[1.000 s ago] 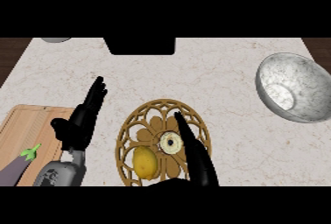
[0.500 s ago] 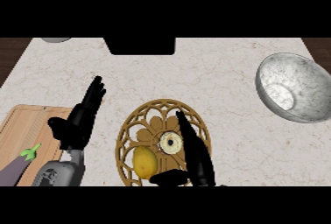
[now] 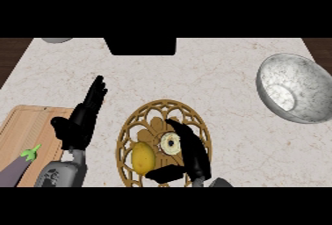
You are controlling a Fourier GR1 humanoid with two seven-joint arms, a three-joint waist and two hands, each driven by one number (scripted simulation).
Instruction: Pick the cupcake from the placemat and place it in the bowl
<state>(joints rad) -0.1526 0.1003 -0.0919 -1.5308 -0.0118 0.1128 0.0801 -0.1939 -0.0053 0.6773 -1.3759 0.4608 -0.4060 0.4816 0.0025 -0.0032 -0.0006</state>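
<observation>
The cupcake [image 3: 171,143], pale with a ring-shaped top, sits near the middle of the round brown lattice placemat [image 3: 131,126]. My right hand [image 3: 194,157] comes up from the lower edge and lies over the placemat just right of the cupcake. Its fingers are bent around the cupcake's right side and its thumb is below it, so the hand is closing. The grey speckled bowl [image 3: 295,88] stands at the far right, tilted and holding nothing. My left hand [image 3: 80,119] rests open, fingers up, left of the placemat.
A yellow lemon [image 3: 143,157] lies on the placemat left of the cupcake. A wooden cutting board [image 3: 26,127] with a purple eggplant [image 3: 16,166] is at the lower left. A black block [image 3: 139,46] sits at the counter's far edge.
My right hand has shifted slightly up and left toward the cupcake, and its thumb has moved slightly up toward it. The left hand, cupcake and bowl have not moved.
</observation>
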